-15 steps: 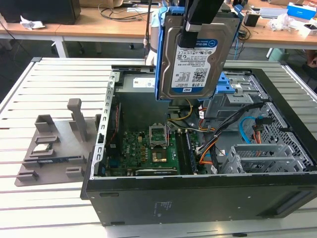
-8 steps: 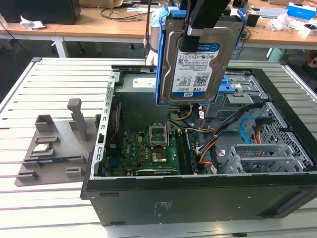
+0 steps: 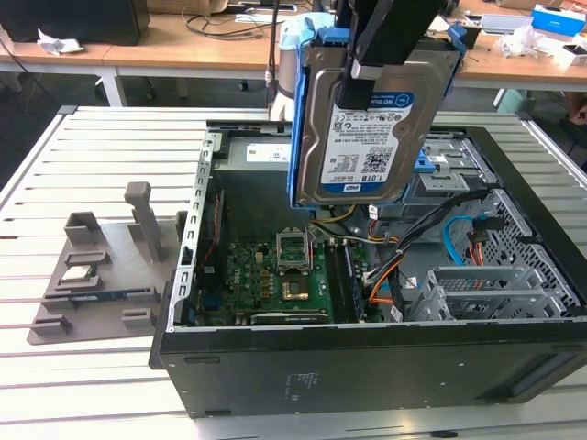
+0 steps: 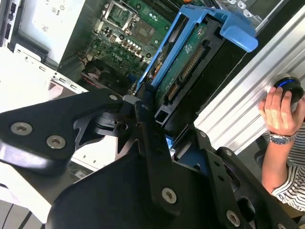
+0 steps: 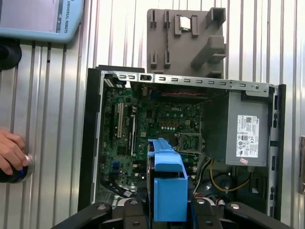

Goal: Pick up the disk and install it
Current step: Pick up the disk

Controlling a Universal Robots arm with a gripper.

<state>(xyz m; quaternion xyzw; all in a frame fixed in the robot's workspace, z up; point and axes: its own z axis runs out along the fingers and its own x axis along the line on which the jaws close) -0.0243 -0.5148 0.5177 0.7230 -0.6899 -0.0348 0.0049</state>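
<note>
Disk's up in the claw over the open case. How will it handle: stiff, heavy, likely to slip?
Likely rigid: the disk shows a flat metal body in a blue bracket. Probably dense for its size. The claw pinches it near one end, so it may pivot or slip if jolted.

Gripper (image 4: 162, 114) all matte black, flat angular link plates (image 4: 62, 119). Silver screw heads (image 4: 56, 141) sunk into the plates; one pale band (image 3: 365, 69) across a finger (image 3: 351, 92).
</note>
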